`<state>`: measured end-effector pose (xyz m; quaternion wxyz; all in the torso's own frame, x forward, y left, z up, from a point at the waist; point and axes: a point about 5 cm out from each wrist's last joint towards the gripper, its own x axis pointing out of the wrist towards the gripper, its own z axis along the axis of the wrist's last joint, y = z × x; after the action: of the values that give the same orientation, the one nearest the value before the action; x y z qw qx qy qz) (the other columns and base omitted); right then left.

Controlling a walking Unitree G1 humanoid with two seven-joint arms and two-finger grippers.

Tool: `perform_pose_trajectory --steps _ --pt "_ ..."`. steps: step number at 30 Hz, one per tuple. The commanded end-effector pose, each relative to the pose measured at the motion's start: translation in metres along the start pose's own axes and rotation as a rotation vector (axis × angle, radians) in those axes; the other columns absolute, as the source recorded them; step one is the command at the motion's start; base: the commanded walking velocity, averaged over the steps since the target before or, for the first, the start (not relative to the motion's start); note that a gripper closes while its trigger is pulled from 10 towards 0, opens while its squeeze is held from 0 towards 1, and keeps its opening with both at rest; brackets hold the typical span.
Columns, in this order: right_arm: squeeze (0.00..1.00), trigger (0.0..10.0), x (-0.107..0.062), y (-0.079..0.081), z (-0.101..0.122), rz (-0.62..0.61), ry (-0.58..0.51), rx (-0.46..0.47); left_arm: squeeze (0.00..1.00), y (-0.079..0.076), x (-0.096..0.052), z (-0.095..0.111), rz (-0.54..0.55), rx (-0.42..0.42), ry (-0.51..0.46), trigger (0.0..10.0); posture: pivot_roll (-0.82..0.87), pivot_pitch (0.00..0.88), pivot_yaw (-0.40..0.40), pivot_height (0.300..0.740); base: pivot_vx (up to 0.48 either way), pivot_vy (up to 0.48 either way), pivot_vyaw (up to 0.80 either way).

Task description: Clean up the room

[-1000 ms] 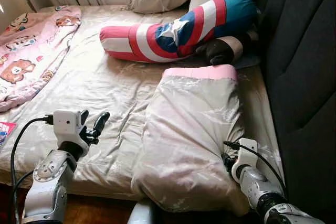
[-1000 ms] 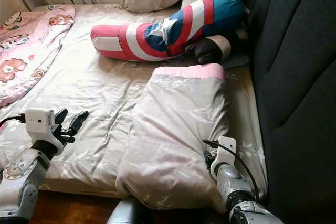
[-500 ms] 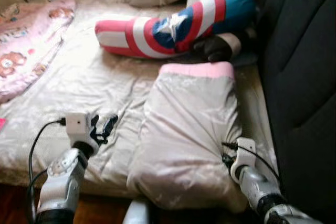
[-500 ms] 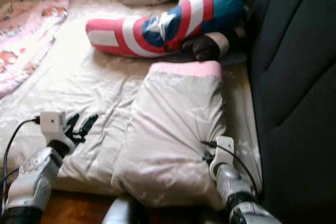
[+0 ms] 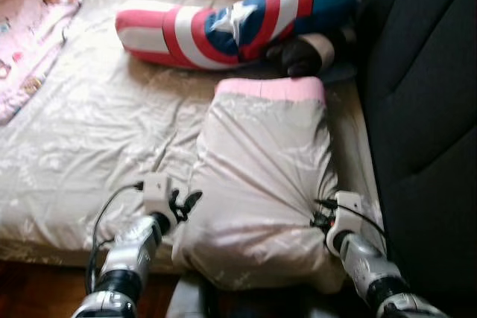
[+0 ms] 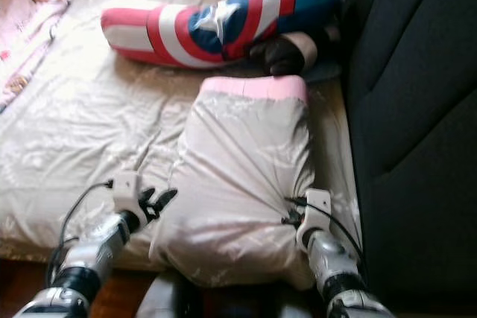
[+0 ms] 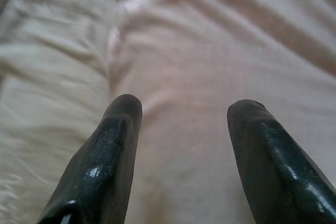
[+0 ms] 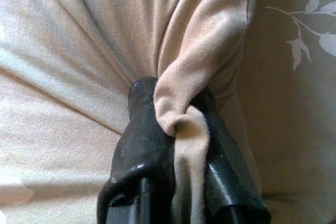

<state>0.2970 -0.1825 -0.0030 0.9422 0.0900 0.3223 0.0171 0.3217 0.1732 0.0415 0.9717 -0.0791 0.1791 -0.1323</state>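
A beige pillow with a pink band at its far end lies on the bed's right side, next to the dark headboard. My right gripper is shut on a pinched fold of the pillow at its right edge; the cloth bunches between the black fingers. My left gripper is open at the pillow's left edge. In the left wrist view its two fingertips stand apart with the pillow's cloth just past them.
A long red, white and blue cushion with a star lies across the bed beyond the pillow. A dark plush toy sits beside it. A pink printed blanket covers the far left. The dark padded headboard walls the right side.
The camera has shifted forward and down. My left gripper has moved right across the sheet to the pillow's left edge. The right gripper keeps its hold on the pillow.
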Motion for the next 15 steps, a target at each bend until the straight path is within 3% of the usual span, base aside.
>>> perform_pose_trajectory --steps 1,4,5,6,7,8,9,10,15 --pt "0.0 0.0 -0.0092 -0.0131 -0.045 -0.04 0.169 0.021 0.0 -0.0006 0.0007 -0.0063 0.008 0.007 0.019 10.0 0.01 0.289 -0.016 0.653 0.0 0.0 0.0" --pt "0.0 0.0 -0.0096 -0.0138 -0.0448 -0.035 0.168 0.015 0.0 -0.0024 0.0023 -0.0095 0.015 -0.011 0.023 10.0 0.01 0.294 -0.019 0.653 0.0 0.0 0.0" --pt "0.0 0.0 -0.0098 -0.0142 -0.0448 -0.035 0.168 0.014 0.27 -0.0026 0.0029 -0.0099 0.021 -0.012 0.023 10.0 0.01 0.296 -0.021 0.653 0.0 0.0 0.0" --pt "0.0 0.0 -0.01 -0.0145 -0.0449 -0.034 0.168 0.014 0.91 -0.0025 0.0033 -0.0098 0.029 -0.017 0.019 10.0 0.01 0.296 -0.021 0.653 0.0 0.0 0.0" --pt "0.0 0.0 -0.0101 -0.0146 -0.0449 -0.033 0.168 0.013 1.0 -0.0021 0.0038 -0.0091 0.037 -0.024 0.013 10.0 0.01 0.296 -0.021 0.653 0.0 0.0 0.0" --pt "0.0 0.0 -0.0103 -0.0147 -0.045 -0.032 0.168 0.011 0.95 -0.0016 0.0043 -0.0081 0.047 -0.033 0.005 10.0 0.01 0.295 -0.022 0.653 0.0 0.0 0.0" --pt "0.0 0.0 -0.0103 -0.0145 -0.0452 -0.031 0.168 0.01 0.22 -0.0011 0.0044 -0.0075 0.052 -0.033 0.002 10.0 0.01 0.295 -0.022 0.653 0.0 0.0 0.0" --pt "0.0 0.0 -0.0103 -0.0142 -0.0455 -0.03 0.169 0.01 0.0 -0.0003 0.0043 -0.0074 0.059 -0.033 0.001 10.0 0.01 0.294 -0.022 0.653 0.0 0.0 0.0" --pt "0.0 0.0 -0.0103 -0.0122 -0.0467 -0.022 0.171 0.007 0.0 0.0026 0.0037 -0.0104 0.085 -0.094 -0.001 10.0 0.0 0.297 -0.027 0.653 0.0 0.0 0.0"
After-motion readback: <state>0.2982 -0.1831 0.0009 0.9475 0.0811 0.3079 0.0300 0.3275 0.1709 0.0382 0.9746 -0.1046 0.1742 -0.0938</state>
